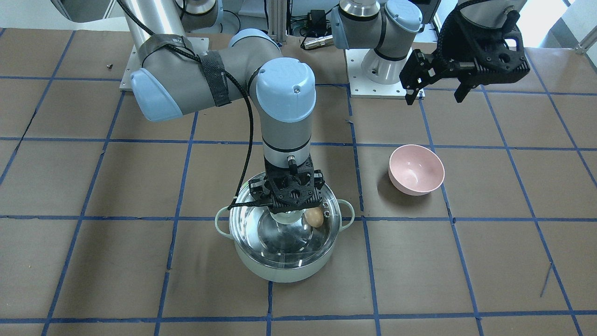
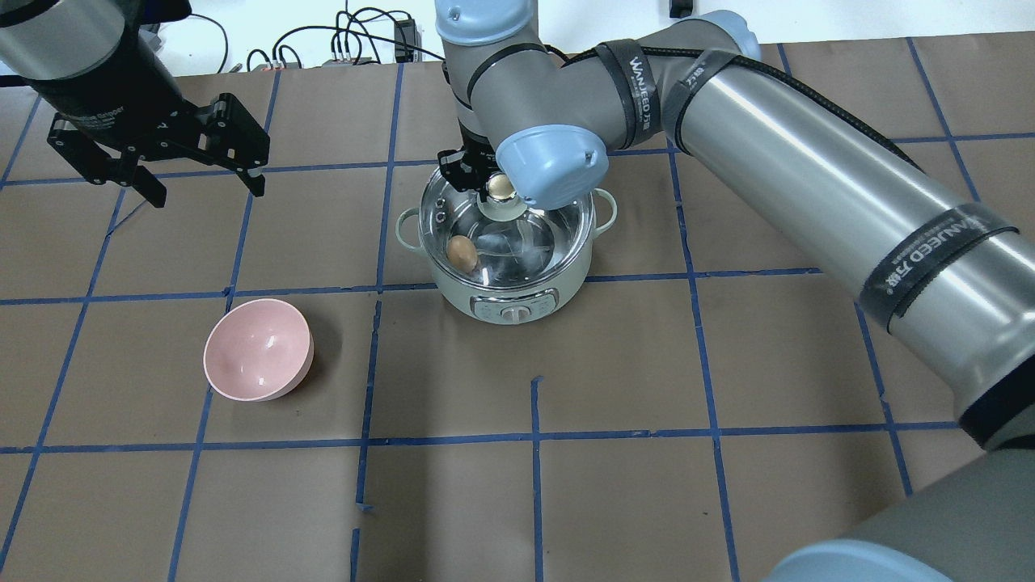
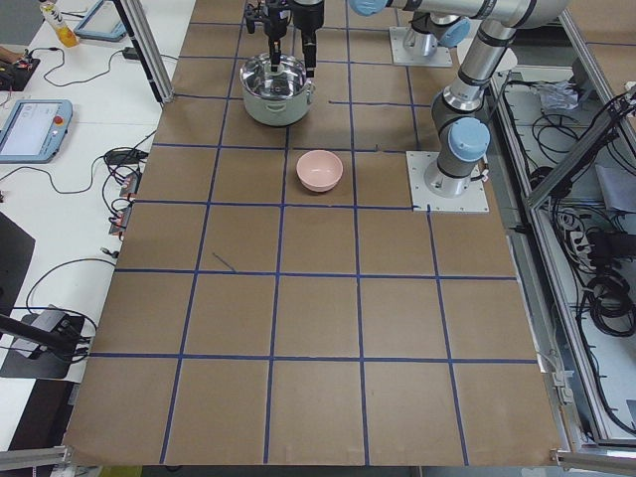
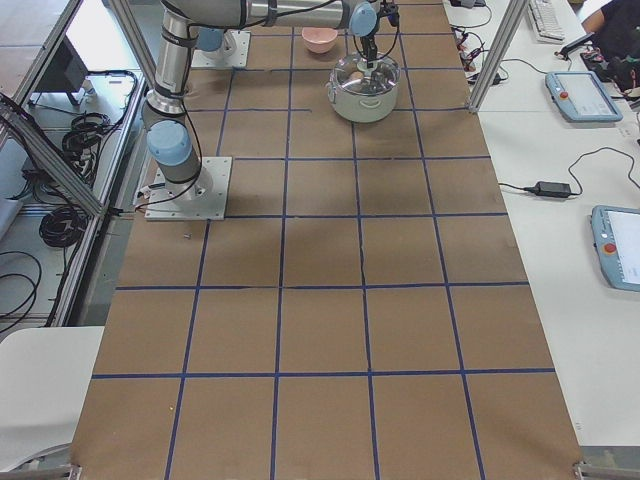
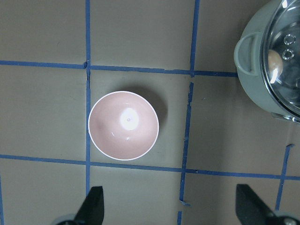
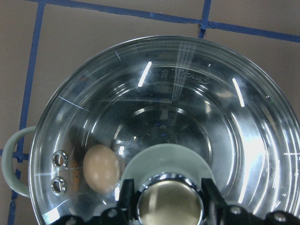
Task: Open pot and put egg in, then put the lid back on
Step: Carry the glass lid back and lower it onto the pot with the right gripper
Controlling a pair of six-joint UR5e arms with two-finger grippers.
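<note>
The mint-green pot [image 1: 280,270] stands mid-table, also in the overhead view [image 2: 517,299]. The clear glass lid [image 1: 284,242] lies on its rim. The tan egg [image 1: 314,217] lies inside the pot and shows through the glass [image 2: 462,253] [image 6: 101,167]. My right gripper [image 1: 287,207] is straight above the pot. Its fingers [image 6: 124,197] are closed on both sides of the lid's knob [image 6: 168,201]. My left gripper [image 1: 433,95] is open and empty, raised above the table beyond the pink bowl.
A pink bowl [image 1: 416,169] stands on the table on my left side, apart from the pot [image 2: 257,349] [image 5: 123,125]. The table is brown with blue tape lines. The arm bases and cables are at the robot's edge.
</note>
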